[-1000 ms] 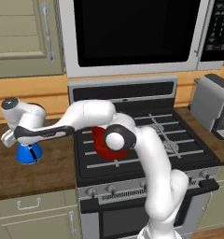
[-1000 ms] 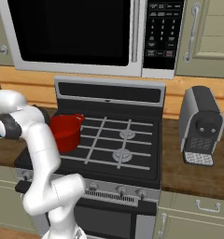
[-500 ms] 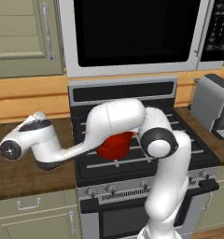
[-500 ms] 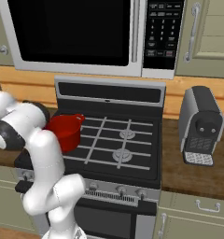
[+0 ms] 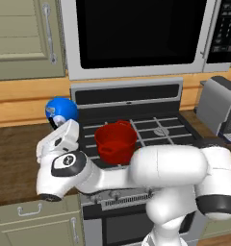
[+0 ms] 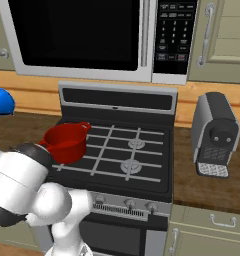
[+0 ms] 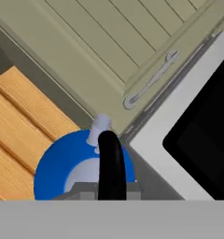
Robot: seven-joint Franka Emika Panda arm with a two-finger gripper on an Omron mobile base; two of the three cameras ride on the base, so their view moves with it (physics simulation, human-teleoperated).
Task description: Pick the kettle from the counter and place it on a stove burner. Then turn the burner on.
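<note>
Kettle (image 5: 61, 109) now airborne beside the stove (image 5: 136, 126), previously on counter (image 5: 11, 158).

Colours across the stove area

A bright-blue kettle (image 5: 61, 109) with a black arched handle (image 7: 111, 164) and a pale, possibly grey, spout (image 7: 99, 128) is seen; a red pot (image 5: 116, 141) is set off against the black stove (image 6: 117, 160) with silver-grey burner discs (image 6: 130, 166). The counter (image 5: 14, 158) is shown in dark-brown wood grain, the cabinets (image 5: 21, 38) in beige, and the coffee machine (image 6: 215, 135) in grey and black.
</note>
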